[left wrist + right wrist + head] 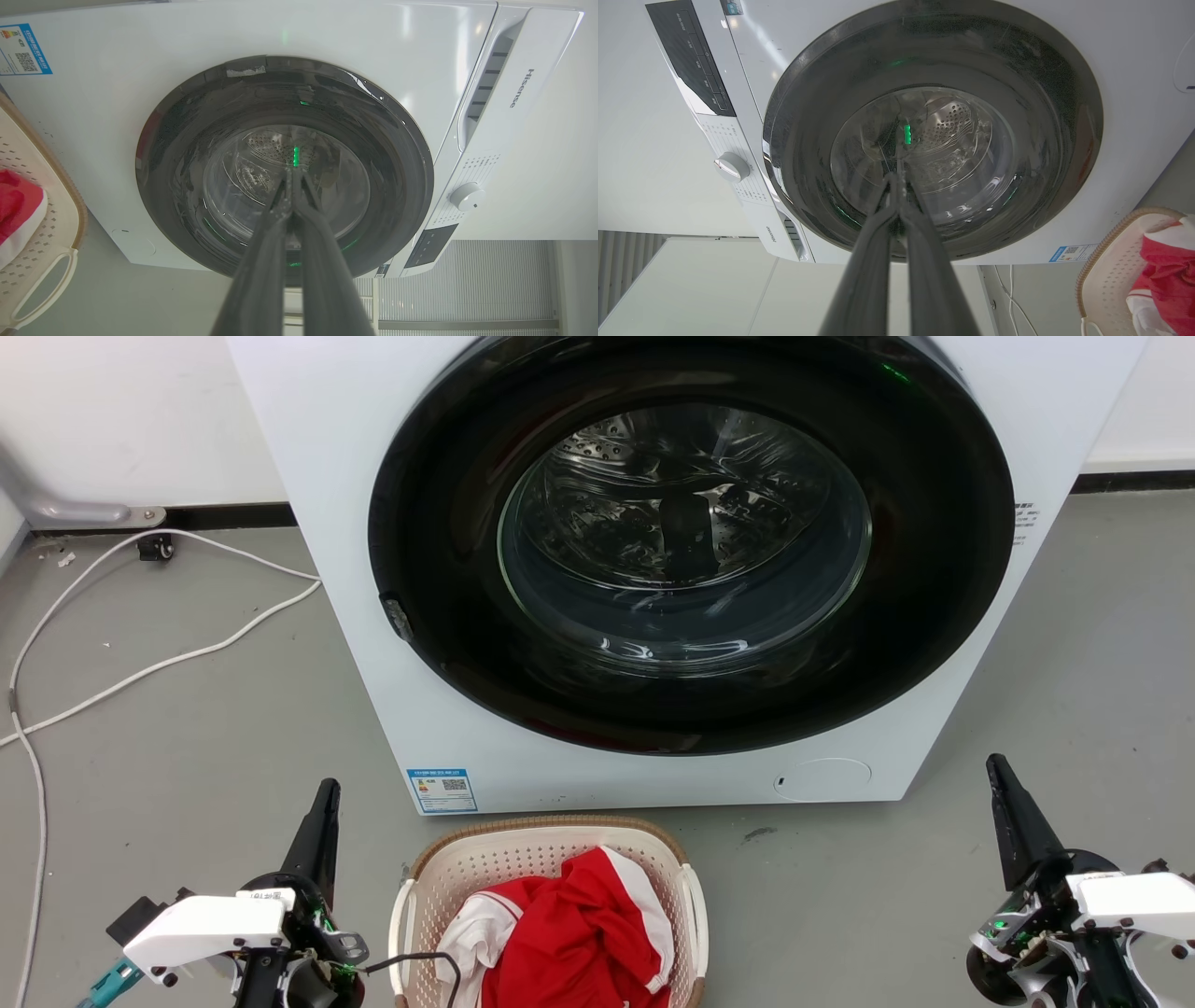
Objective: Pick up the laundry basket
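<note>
The laundry basket (485, 859), cream perforated plastic with a brown woven rim and white side handles, stands on the floor before the washing machine, holding red and white clothes (569, 933). It also shows at the left edge of the left wrist view as the basket (51, 219) and at the lower right of the right wrist view as the basket (1106, 275). My left gripper (327, 791) is left of the basket, fingers together and holding nothing; in its own view the left gripper (293, 175) points at the machine door. My right gripper (994, 765) is far to the right, also shut and empty, seen as the right gripper (896, 179).
A white front-loading washing machine (336, 476) with a round dark glass door (691, 551) stands just behind the basket. White cables (140, 672) trail over the grey floor on the left. A thin black cable (420, 959) lies over the basket's left rim.
</note>
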Robot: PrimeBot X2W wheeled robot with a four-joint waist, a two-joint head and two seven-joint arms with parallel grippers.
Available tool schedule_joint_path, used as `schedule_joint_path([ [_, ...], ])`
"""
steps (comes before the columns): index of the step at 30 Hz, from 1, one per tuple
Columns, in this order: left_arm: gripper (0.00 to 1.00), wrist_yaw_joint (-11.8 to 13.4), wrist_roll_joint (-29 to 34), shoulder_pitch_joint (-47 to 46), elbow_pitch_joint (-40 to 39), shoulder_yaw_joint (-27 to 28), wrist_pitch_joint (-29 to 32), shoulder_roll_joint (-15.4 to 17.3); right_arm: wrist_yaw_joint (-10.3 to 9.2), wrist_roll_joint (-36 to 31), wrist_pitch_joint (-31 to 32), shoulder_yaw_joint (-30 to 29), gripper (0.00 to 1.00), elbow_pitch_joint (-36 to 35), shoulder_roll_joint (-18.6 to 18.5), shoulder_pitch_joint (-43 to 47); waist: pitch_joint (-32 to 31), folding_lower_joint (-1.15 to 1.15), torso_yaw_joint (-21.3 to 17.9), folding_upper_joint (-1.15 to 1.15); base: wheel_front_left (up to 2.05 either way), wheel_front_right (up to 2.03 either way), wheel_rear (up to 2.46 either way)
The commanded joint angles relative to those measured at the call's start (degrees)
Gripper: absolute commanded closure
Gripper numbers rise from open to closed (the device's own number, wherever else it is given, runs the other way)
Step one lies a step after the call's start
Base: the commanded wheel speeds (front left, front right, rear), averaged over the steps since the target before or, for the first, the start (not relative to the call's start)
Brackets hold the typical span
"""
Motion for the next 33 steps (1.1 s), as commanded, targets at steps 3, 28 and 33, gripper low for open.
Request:
schedule_joint_path([
  [3, 1.00, -0.2, 0.0, -0.5, 0.0, 0.1, 0.1, -0.1, -0.02, 0.2, 0.1, 0.0, 1.00, -0.2, 0.0, -0.6, 0.0, 0.00, 0.0, 0.00, 0.00, 0.00, 0.00],
  [28, 0.00, 0.0, 0.0, 1.0, 1.2, -0.2, 0.0, -0.1, -0.01, 0.0, 0.0, 0.1, 0.00, 1.3, 0.1, 1.0, 0.0, 0.00, 0.0, 0.00, 0.00, 0.00, 0.00],
  [33, 0.00, 0.0, 0.7, 1.2, 0.1, -0.6, -1.3, -0.1, -0.01, -1.0, -1.3, 0.1, 0.00, 0.8, 0.0, 1.3, 0.0, 0.00, 0.0, 0.00, 0.00, 0.00, 0.00],
])
